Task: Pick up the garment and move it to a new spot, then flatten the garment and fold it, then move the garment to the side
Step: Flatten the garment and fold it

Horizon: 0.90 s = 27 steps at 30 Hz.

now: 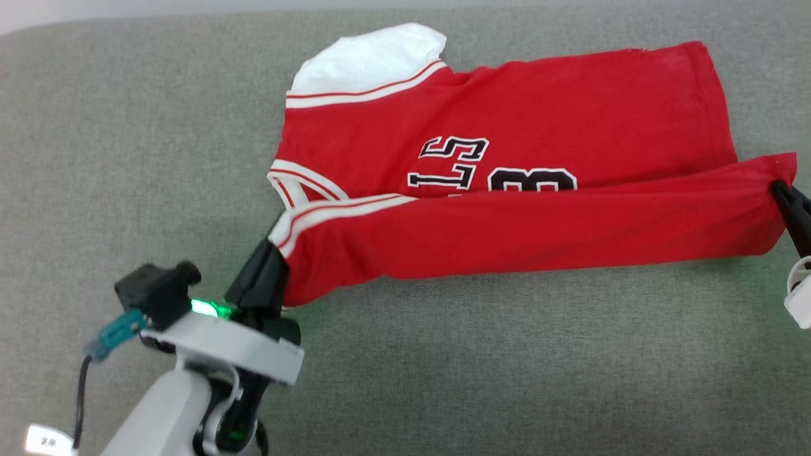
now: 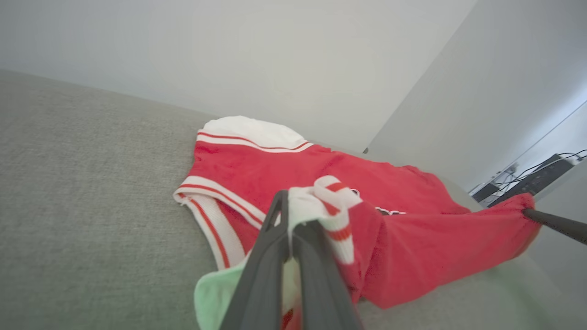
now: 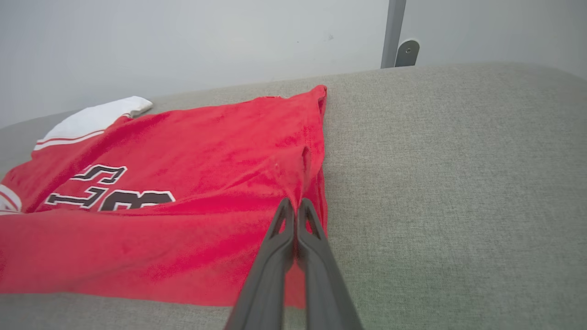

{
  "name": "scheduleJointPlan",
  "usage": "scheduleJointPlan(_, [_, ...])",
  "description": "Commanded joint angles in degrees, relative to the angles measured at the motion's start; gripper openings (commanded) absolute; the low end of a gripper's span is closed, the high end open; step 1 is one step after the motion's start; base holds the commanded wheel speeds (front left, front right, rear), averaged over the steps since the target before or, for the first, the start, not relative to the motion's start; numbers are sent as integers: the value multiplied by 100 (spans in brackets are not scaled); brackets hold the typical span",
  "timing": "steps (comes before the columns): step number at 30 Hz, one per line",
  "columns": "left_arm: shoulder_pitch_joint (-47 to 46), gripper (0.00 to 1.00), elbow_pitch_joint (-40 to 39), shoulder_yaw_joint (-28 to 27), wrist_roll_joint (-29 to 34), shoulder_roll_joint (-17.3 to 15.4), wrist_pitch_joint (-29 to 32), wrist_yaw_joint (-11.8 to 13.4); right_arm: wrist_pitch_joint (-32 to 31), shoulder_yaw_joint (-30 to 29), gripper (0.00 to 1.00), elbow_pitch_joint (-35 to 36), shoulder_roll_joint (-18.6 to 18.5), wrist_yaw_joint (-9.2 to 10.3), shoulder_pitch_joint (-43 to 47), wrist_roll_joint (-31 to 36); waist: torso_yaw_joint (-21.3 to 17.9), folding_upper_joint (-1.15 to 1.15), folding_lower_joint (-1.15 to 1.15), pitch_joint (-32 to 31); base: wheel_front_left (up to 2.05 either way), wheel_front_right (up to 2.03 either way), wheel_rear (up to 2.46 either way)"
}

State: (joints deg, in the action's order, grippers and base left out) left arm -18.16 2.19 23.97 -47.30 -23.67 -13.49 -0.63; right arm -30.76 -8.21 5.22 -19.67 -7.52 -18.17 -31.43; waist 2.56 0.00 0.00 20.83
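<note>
The garment (image 1: 526, 126) is a red jersey with white panels, striped trim and black-and-white lettering, spread across the grey cushion. Its near long edge is lifted and folded over towards the middle. My left gripper (image 1: 274, 248) is shut on the striped sleeve corner at the garment's left end; in the left wrist view white and striped cloth bunches between the fingers (image 2: 293, 229). My right gripper (image 1: 780, 187) is shut on the red hem corner at the right end. In the right wrist view the closed gripper (image 3: 293, 208) pinches the garment (image 3: 192, 151) at its hem.
The grey fabric cushion (image 1: 127, 158) runs under everything, with open surface to the left, right and front. A pale wall (image 3: 183, 36) stands behind it, with a metal post (image 3: 393, 32). Cables and dark equipment (image 2: 541, 169) lie beyond the far end.
</note>
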Motion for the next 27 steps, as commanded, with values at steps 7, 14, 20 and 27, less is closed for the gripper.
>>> scheduleJointPlan(7, [-612,0,858,39,597,334,-121,290,241,34,0,-654,127,7,-380,244,15,0,0,244,0,0,0])
scheduleJointPlan(14, [-760,0,1676,278,788,445,-21,376,435,376,0,-1305,116,7,-478,426,-30,0,0,315,0,0,0])
scheduleJointPlan(20, [-846,15,2057,381,881,417,12,377,703,555,0,-1713,82,8,-504,415,-5,0,0,321,0,0,0])
scheduleJointPlan(27, [-934,100,2015,328,899,286,63,441,1011,669,100,-1845,73,7,-531,296,47,0,0,99,0,0,0])
